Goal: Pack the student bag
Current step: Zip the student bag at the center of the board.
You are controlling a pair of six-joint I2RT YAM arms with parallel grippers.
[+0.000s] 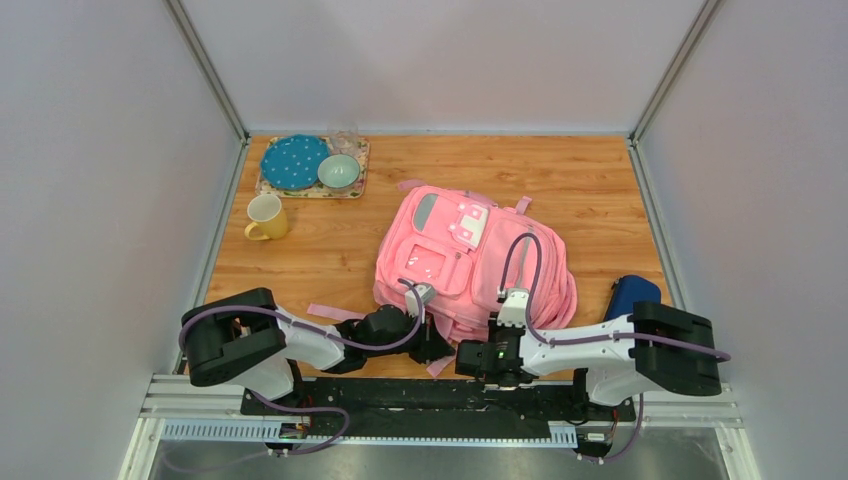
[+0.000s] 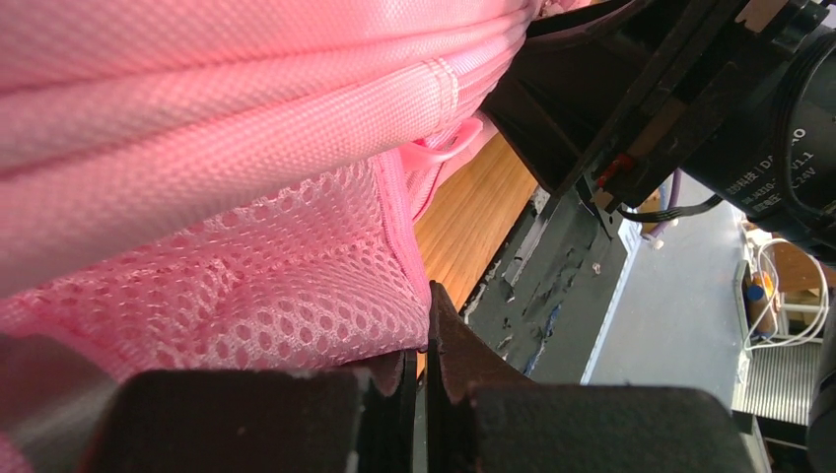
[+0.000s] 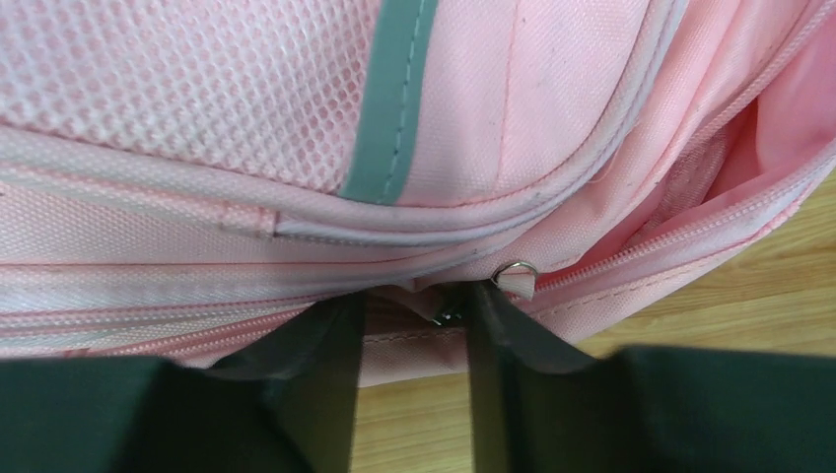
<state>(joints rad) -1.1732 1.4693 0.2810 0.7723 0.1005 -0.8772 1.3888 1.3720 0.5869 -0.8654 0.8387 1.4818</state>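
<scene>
Wood-grain laminate covers the counter (image 1: 600, 190), and the student bag (image 1: 470, 260) lies flat on it, front panel up, right of centre, its lower end reaching the near edge where both arms work. The left arm (image 1: 300, 342) comes in from the near-left corner and the right arm (image 1: 590, 335) from the near-right corner. A patterned tray (image 1: 358, 188) sits in the far-left corner carrying a blue spotted plate (image 1: 294, 162) and a pale green bowl (image 1: 339, 171). A dark blue case (image 1: 632, 293) rests by the right edge, and a yellow mug (image 1: 266, 217) stands just in front of the tray. I judge the bag light and floppy. It is woven fabric with no frame, so it should sag, bunch and slide on the smooth wood if I tug one point alone. Stitched hems and zip hardware look like the firmest holds. My left jaws are closed to a hairline, with the hem of the mesh pocket (image 2: 246, 286) running into their tips, so I read them as pinching that hem to anchor the bag. My right jaws stand partly apart, gripping nothing. They straddle a pink tab and the zip slider (image 3: 449, 315), with a small metal ring (image 3: 515, 275) just beside one finger. A compartment already gapes along that zip.
</scene>
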